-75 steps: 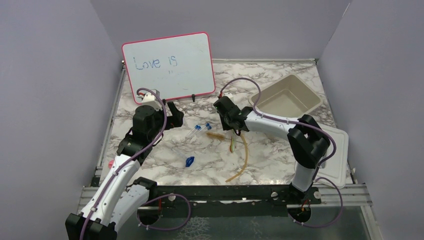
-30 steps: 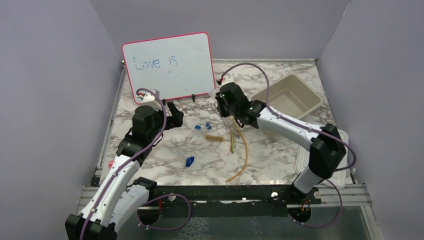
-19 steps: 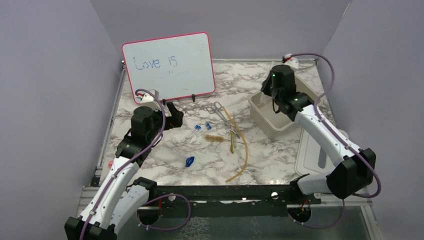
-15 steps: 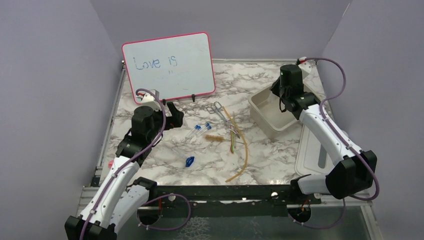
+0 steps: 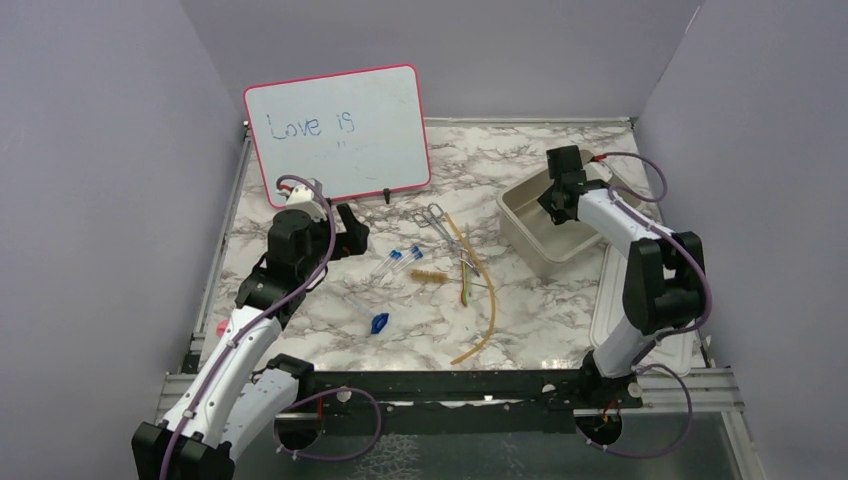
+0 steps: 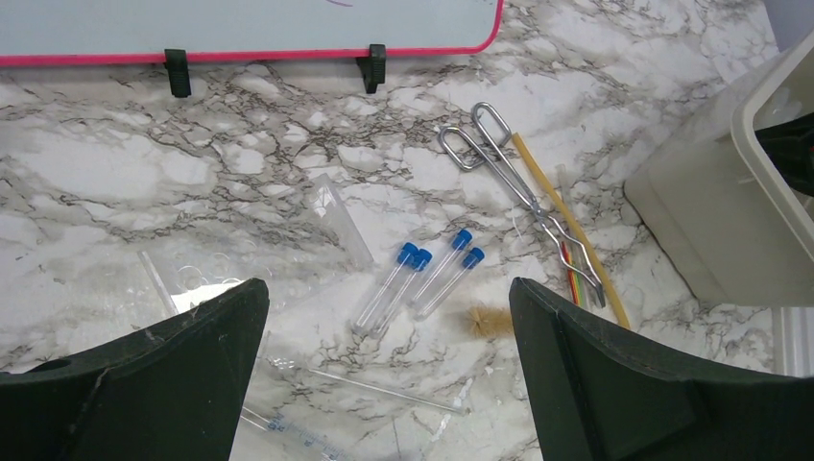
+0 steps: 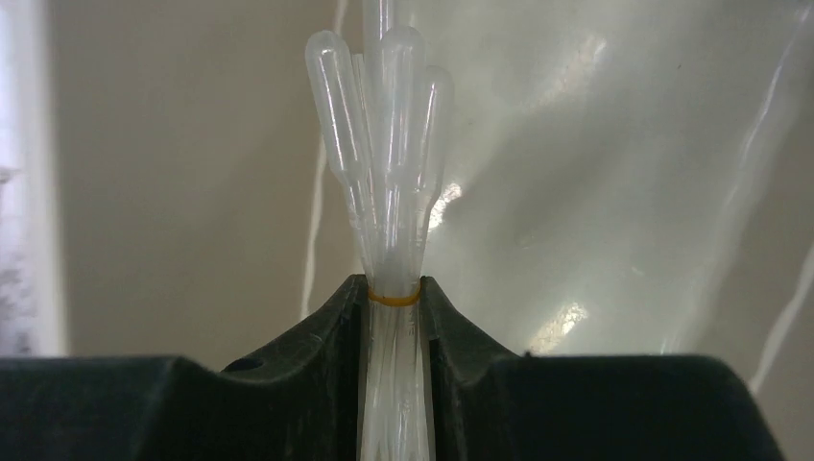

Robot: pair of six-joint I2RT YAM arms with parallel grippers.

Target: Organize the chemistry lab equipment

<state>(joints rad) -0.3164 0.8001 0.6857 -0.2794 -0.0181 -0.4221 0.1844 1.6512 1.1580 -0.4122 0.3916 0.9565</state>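
- Looking from the top camera, the right gripper (image 5: 556, 195) sat low inside the tub (image 5: 520, 215), seemingly to deposit its load. The lid (image 5: 640, 320) lay off in front of it, leaving the tub free to fill.
- The left gripper (image 5: 345, 232) hovered released and empty, with the tubes (image 5: 400, 258) just in front of it. The tongs (image 5: 440, 222) and hose (image 5: 487, 310) lay farther out toward the tub, and the blue piece (image 5: 379, 323) lay back toward its own base.
- From the left wrist, four blue-capped tubes lay loose on the table (image 6: 96, 173), directly below the gap between the spread fingers, likely the next pick. The tongs lay beyond them to the right, alongside the hose.
- From the right wrist, the jaws pinched a bundle of pipettes (image 7: 384, 144) at its rubber band, bulbs pointing away toward the tub wall. Gripping at the band probably kept them together.
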